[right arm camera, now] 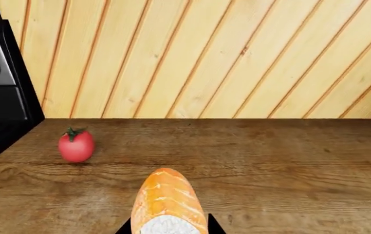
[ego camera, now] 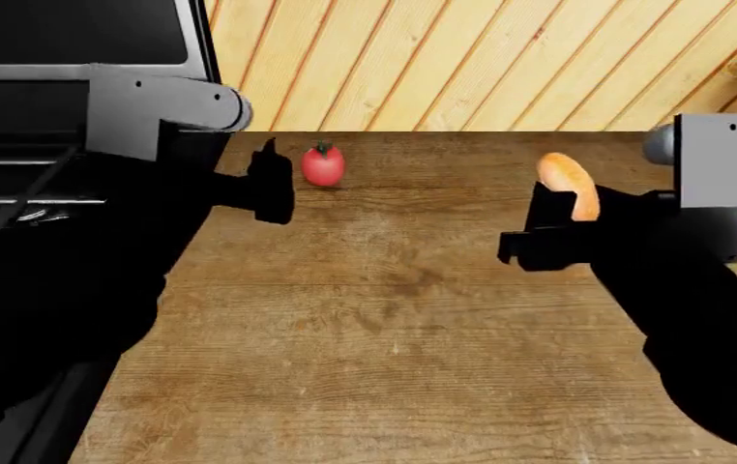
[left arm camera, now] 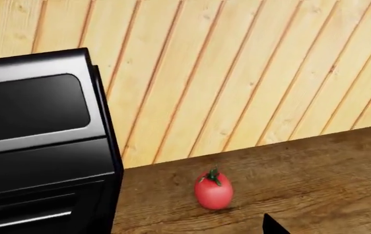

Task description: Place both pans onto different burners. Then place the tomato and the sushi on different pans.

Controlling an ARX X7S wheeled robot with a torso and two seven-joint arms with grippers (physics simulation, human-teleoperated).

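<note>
Right gripper (ego camera: 552, 232) closed around sushi (ego camera: 569, 183): glossy orange salmon over white rice. Left gripper (ego camera: 269, 188) aperture unclear; red, green-stemmed tomato (ego camera: 323, 165) just beside it.

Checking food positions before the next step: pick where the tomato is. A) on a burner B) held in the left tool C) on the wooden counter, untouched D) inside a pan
C: the tomato stands alone on the wooden counter, with the left tool beside it, apart.
</note>
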